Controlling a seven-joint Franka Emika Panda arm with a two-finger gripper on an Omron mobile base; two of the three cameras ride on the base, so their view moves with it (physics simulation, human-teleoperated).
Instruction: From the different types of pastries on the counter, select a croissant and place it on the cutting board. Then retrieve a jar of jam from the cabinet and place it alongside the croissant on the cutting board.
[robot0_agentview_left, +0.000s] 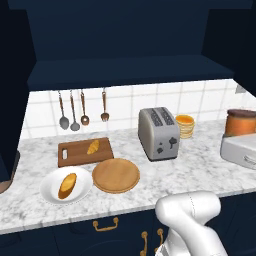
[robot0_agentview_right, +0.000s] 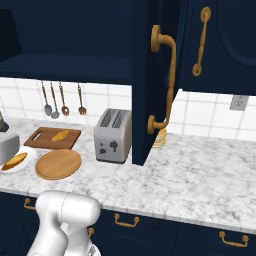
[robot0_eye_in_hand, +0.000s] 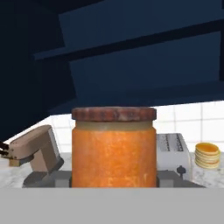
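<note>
The jar of jam (robot0_eye_in_hand: 113, 146) looms close in the hand view, pinched by the gripper (robot0_eye_in_hand: 113, 177), whose fingers are mostly hidden behind it. In the left base view it sits cut off at the far right edge. The croissant (robot0_agentview_left: 93, 147) lies on the cutting board (robot0_agentview_left: 75, 155) (left of the toaster (robot0_agentview_left: 158, 133)), on the counter (robot0_agentview_left: 200, 165).

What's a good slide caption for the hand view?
Gripper shut on the jam jar, toaster behind.
</note>
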